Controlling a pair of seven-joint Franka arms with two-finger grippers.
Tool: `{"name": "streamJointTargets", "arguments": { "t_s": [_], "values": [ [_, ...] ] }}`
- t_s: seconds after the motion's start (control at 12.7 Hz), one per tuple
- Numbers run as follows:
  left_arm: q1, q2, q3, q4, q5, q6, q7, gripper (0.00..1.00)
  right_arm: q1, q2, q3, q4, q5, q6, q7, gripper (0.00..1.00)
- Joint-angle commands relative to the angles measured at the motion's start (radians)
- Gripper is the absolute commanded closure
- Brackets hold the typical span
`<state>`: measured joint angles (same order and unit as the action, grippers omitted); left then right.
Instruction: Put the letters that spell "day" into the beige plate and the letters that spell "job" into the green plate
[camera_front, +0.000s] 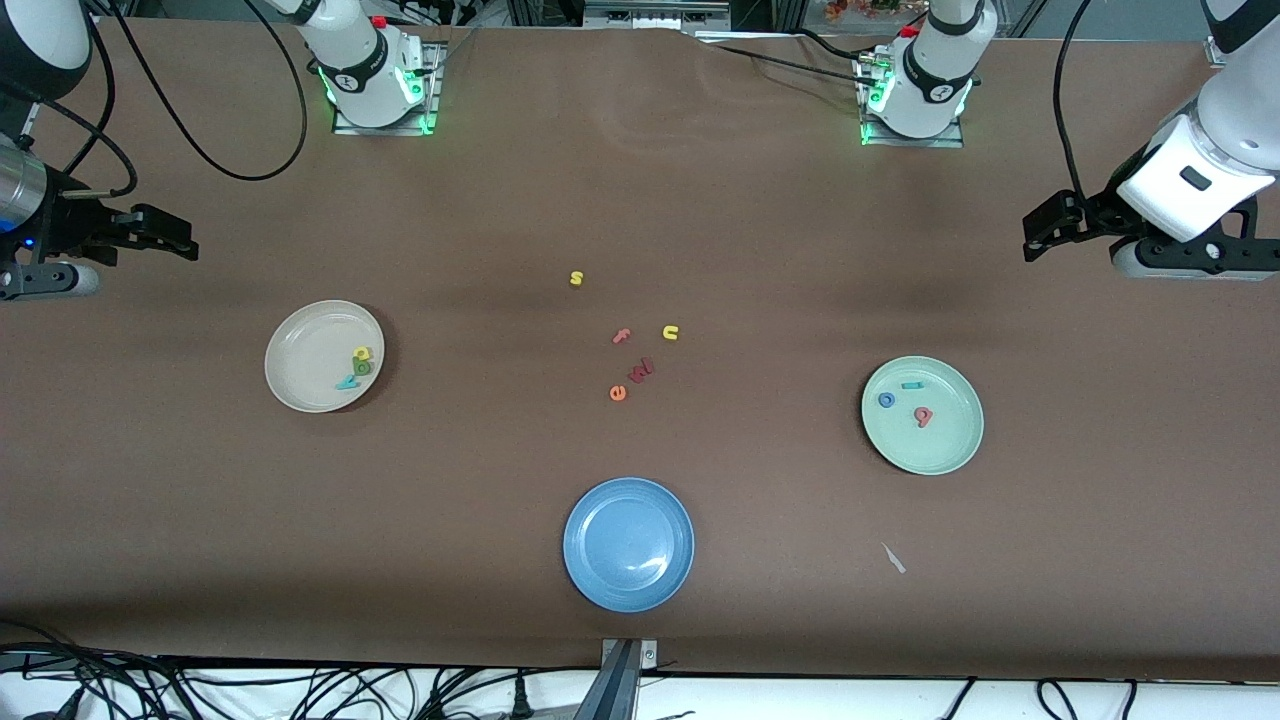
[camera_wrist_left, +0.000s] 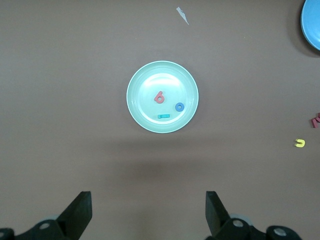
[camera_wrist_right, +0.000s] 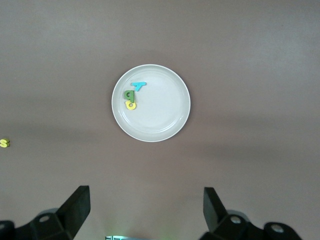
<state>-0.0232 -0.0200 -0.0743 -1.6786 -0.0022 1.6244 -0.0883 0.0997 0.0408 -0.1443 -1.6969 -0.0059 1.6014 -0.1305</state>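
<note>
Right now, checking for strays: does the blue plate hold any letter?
No, the blue plate is bare; leftover letters lie on the table farther from the camera.

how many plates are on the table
3: the beige plate toward the right arm's end, the green plate toward the left arm's end, and the blue plate between them, nearest the front camera. None looks hidden.

Front cam high, faces bases; wrist cams look down on green plate (camera_wrist_left: 162, 96), beige plate (camera_wrist_right: 151, 103).

d, a, y (camera_wrist_right: 132, 95) in beige plate (camera_wrist_right: 165, 115)
</note>
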Motion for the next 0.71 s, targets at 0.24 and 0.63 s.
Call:
{"name": "streamJointTargets", "arguments": {
  "t_s": [0.24, 0.63],
  "values": [
    [0.009, 0.015, -0.001, 0.025, -0.012, -0.015, -0.001, 0.00, 0.012, -0.016, 0.005, 0.016, -0.034, -0.029, -0.006, 0.00],
    [0.009, 0.026, -0.001, 0.026, -0.012, -0.012, -0.002, 0.00, 0.012, -0.021, 0.003, 0.020, -0.032, -0.050, 0.023, 0.00]
  ]
}}
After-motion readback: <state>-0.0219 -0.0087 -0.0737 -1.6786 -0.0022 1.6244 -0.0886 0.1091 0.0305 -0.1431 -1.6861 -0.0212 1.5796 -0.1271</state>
